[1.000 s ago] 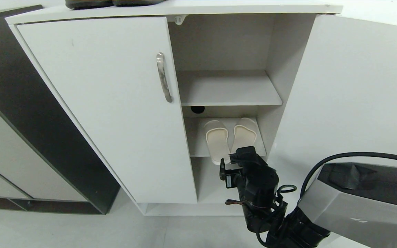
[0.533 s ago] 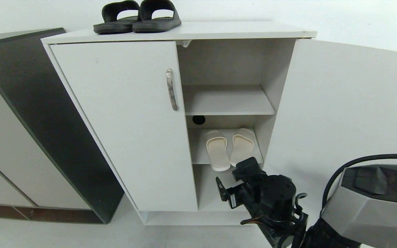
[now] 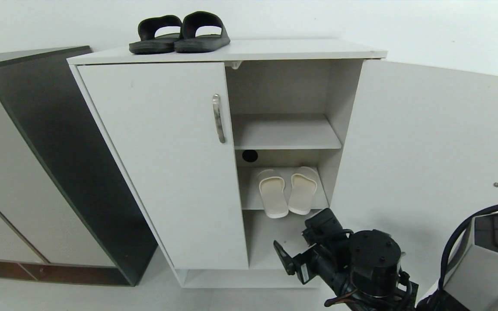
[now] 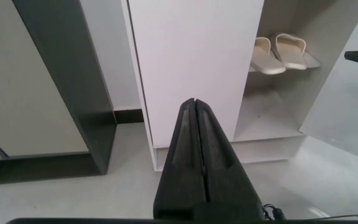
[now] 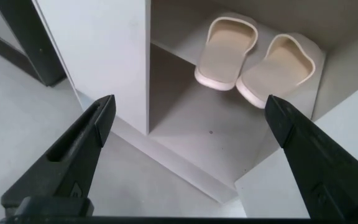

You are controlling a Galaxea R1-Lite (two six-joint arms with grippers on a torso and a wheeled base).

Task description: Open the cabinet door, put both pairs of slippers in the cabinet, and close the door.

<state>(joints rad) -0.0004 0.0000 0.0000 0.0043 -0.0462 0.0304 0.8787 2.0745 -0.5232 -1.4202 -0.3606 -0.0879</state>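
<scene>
Now, door (image 3: pixel 426 142) open, cream slippers (image 3: pixel 287 191) on the middle shelf (image 3: pixel 249 196): my right gripper (image 5: pixel 189 106) hangs low, fingers apart (the left gripper (image 4: pixel 194 124): fingers together). Next, I judge, it must rise to the black slippers (image 3: pixel 180 33) atop the cabinet (image 3: pixel 296 48).

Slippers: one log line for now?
right door open | white slippers on shelf | black slippers on cabinet top | right gripper open | left gripper shut

Open door (image 3: pixel 426 142) cut off by edge, cabinet (image 3: pixel 275 47) left half hidden (shut door (image 3: pixel 162 164))
</scene>
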